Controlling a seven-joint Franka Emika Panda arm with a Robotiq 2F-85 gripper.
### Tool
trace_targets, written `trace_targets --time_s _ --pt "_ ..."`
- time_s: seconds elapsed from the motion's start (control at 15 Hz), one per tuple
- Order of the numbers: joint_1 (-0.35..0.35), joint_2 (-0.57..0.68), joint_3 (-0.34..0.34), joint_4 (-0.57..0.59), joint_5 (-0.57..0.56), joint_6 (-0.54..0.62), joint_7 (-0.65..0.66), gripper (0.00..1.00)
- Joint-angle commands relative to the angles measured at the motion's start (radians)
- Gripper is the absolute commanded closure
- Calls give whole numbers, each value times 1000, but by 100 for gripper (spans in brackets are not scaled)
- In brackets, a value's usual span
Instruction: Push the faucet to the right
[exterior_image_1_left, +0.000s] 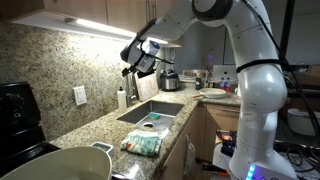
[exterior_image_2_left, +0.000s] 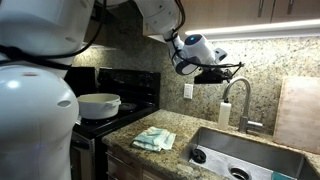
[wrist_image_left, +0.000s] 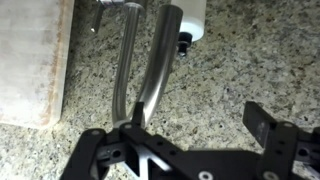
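Granite counter (exterior_image_2_left: 185, 122) by the sink (exterior_image_2_left: 250, 150): I'm lining up on the faucet (exterior_image_2_left: 240, 88).
My gripper (wrist_image_left: 175, 128) hangs just above the faucet's arch, fingers spread wide and holding nothing; the faucet stands behind the sink, beside the soap bottle (wrist_image_left: 193, 20). Next, I judge, I drop one finger alongside the spout and sweep right.

A speckled granite backsplash (exterior_image_1_left: 50, 60) is seen along the wall, lit from above by a strip light (exterior_image_1_left: 100, 25) mounted under wooden upper cabinets (exterior_image_2_left: 260, 10). A white wall outlet (exterior_image_2_left: 187, 91) is set into the stone. A matching granite countertop (exterior_image_1_left: 95, 132) is bordered by a black stove (exterior_image_2_left: 125, 85), and a steel sink (exterior_image_2_left: 250, 150) is sunk into it.
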Motion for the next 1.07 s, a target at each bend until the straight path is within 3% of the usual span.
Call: trace_targets --time_s 0.0,0.53,0.6,1.0 --pt "-56 81 31 52 -16 75 7 0" --pt "-141 189 78 114 -50 164 26 0" --pt "-77 191 -14 153 -35 113 31 0" --pt "50 213 -201 200 22 106 70 0"
